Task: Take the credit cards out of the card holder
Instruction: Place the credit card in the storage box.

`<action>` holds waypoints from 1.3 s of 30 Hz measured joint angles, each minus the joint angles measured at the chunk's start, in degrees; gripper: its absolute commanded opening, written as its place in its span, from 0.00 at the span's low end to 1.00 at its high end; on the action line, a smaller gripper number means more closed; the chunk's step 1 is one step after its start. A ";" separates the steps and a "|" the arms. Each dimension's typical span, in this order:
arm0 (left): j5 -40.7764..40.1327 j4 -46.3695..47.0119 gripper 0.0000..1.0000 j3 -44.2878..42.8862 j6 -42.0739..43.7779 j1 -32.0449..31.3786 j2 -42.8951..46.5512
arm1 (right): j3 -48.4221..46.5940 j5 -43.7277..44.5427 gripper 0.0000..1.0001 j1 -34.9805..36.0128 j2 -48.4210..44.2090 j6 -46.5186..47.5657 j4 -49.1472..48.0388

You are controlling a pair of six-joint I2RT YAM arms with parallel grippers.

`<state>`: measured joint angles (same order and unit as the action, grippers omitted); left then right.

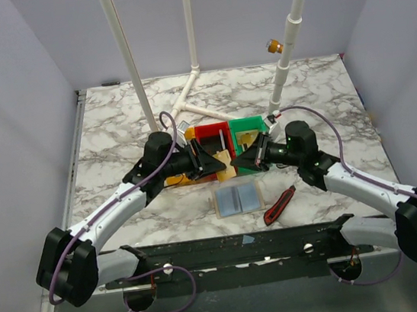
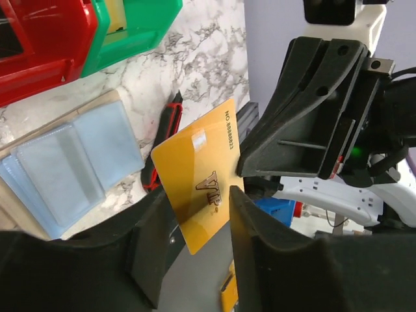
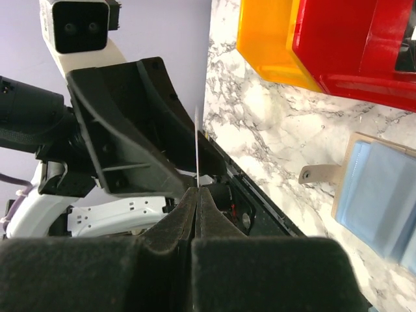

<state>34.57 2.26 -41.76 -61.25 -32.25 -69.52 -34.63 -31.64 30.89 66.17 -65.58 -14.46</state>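
Note:
The yellowish-gold credit card (image 2: 201, 172), marked VIP, hangs in the air between the two grippers (image 1: 229, 162). My right gripper (image 3: 197, 190) is shut on it; the card shows edge-on as a thin line (image 3: 195, 143). My left gripper (image 2: 200, 198) is open, with the card standing between its fingers (image 2: 260, 247). In the top view the left gripper (image 1: 211, 161) and the right gripper (image 1: 246, 157) meet tip to tip above the table. The card holder (image 1: 238, 198) lies open and flat on the table below, blue-grey pockets up (image 2: 71, 162) (image 3: 383, 195).
A red-and-black tool (image 1: 279, 205) lies right of the holder. Yellow (image 1: 183, 178), red (image 1: 212, 134) and green (image 1: 247, 129) bins stand just behind the grippers. White pipes (image 1: 186, 101) rise at the back. A black rail (image 1: 236, 248) runs along the near edge.

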 measured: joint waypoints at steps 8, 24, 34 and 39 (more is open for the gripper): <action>1.84 4.04 0.00 0.31 -2.51 0.52 0.22 | 0.24 -0.26 0.01 -0.35 0.20 -0.37 -0.28; 0.90 -1.49 0.00 -0.98 0.46 0.33 0.98 | -5.55 10.29 0.96 -0.31 -3.45 7.37 16.79; -4.81 -10.51 0.00 -13.55 6.60 -1.97 -4.98 | -7.52 28.63 0.99 -0.31 -13.29 10.45 33.27; -8.24 -12.70 0.00 -21.75 7.96 -4.02 -15.10 | -7.52 34.18 0.99 -0.31 -18.34 10.60 37.77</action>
<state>26.33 -10.44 -63.51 -53.30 -36.27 -84.62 -42.15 2.55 30.59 47.83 -54.98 23.31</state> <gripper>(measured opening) 0.013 0.987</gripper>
